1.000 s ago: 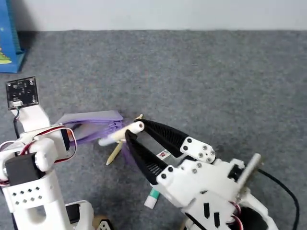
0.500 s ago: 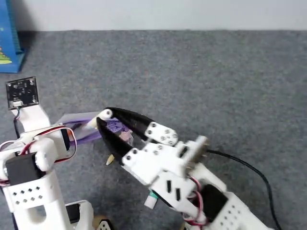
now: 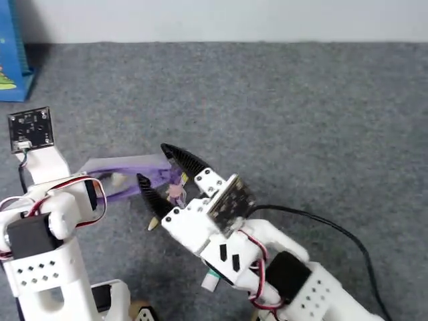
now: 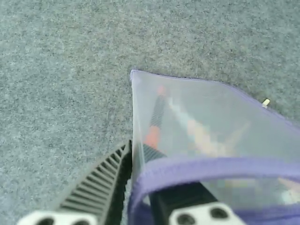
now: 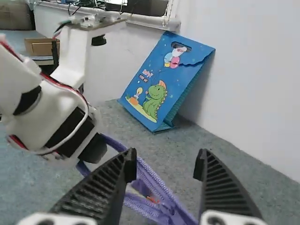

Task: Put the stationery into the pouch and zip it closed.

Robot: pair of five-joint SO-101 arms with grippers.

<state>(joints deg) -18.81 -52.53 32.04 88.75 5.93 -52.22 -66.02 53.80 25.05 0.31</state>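
- R gripper [image 3: 151, 162]: black fingers spread wide, nothing between them. It hangs over the pouch's [image 3: 127, 166] free end, one finger on the far side and one on the near side.
- R wrist view: R gripper [image 5: 166, 154] straddles the pouch's purple zip edges [image 5: 140, 185]. The two bands lie apart, so the mouth looks unzipped.
- L gripper [image 4: 140, 168]: clamped on the pouch's purple rim [image 4: 206, 168], one finger outside and one showing through the clear wall. It holds that end up off the carpet.
- Pouch: long axis runs across the table from L gripper toward R gripper. Pale shapes and an orange-black item show through the wall [image 4: 206, 126], so some stationery is prob. inside.
- Not yet in: a wooden stick [image 3: 154, 222], prob. a pencil, on the carpet just beside R gripper's near finger, with most of it under the R arm. The visible end slants toward the pouch mouth.
- Also out: a white-green piece [image 3: 212, 277], type unclear, farther back under the R arm, near its base.
- Key relation: both loose items lie on the R arm's side, behind its fingertips, the stick right at the pouch's free end and the white-green piece away from it. The R arm is nearer and L is busy holding, so my guess is R pulls back and down for the stick and turns to line up with its slant.
- Zip step prob. comes last.
- Bkgd: a blue gift bag [image 5: 164, 89] against the wall.
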